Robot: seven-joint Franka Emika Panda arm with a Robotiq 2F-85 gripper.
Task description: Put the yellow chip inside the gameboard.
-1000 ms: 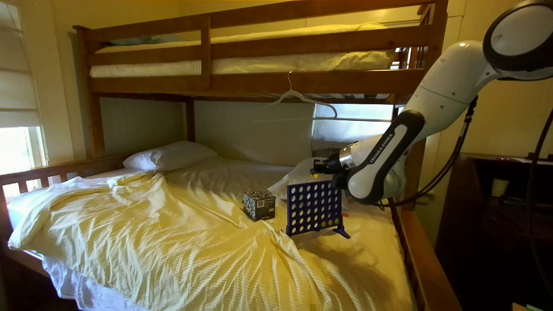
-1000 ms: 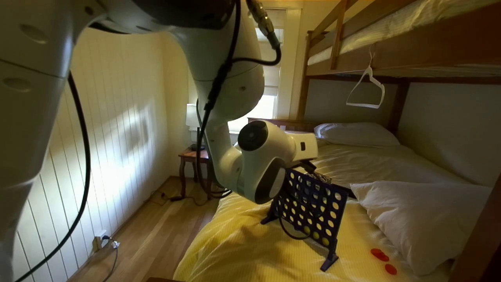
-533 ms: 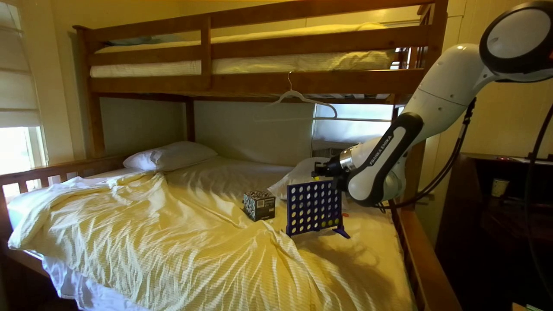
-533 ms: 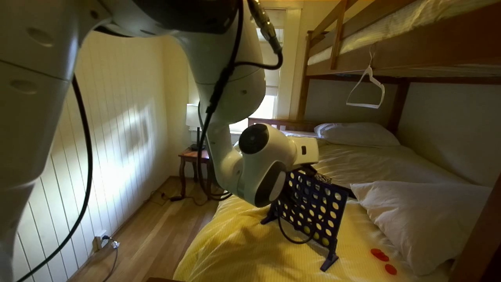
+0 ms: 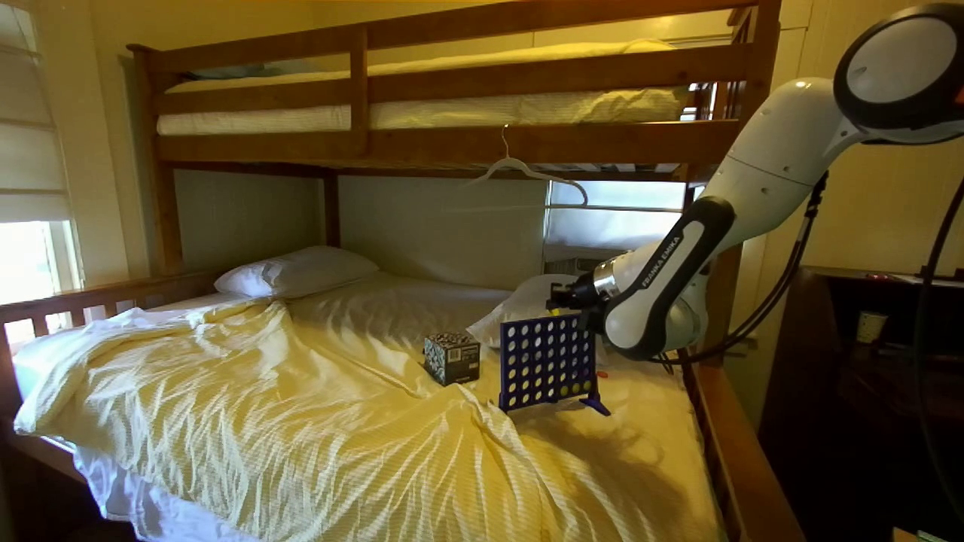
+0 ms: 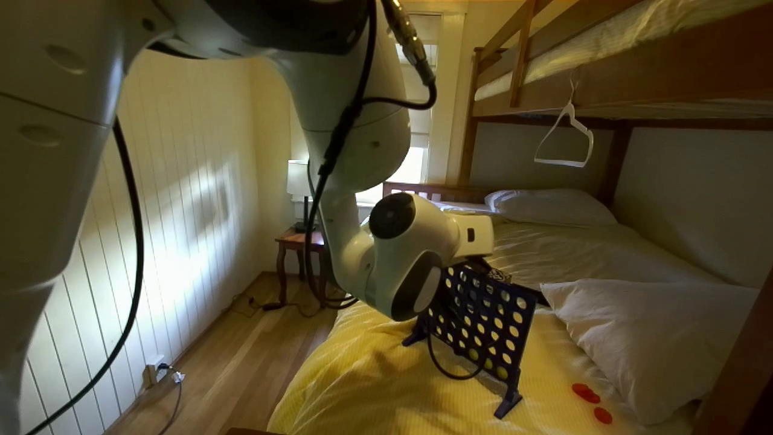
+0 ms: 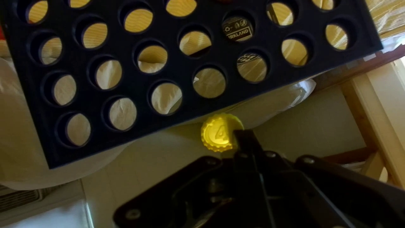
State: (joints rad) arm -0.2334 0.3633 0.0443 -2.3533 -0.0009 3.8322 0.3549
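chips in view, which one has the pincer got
The yellow chip marked with a 4, seen in the wrist view: it alone is gripped by the pincer, while the red chips lie loose on the yellow bedcover.

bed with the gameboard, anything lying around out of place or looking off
A few red chips lie loose on the bed beside a pillow, outside the gameboard, so they look stray. A white hanger hanging from the upper bunk also seems odd there. No spill or damage stands out.
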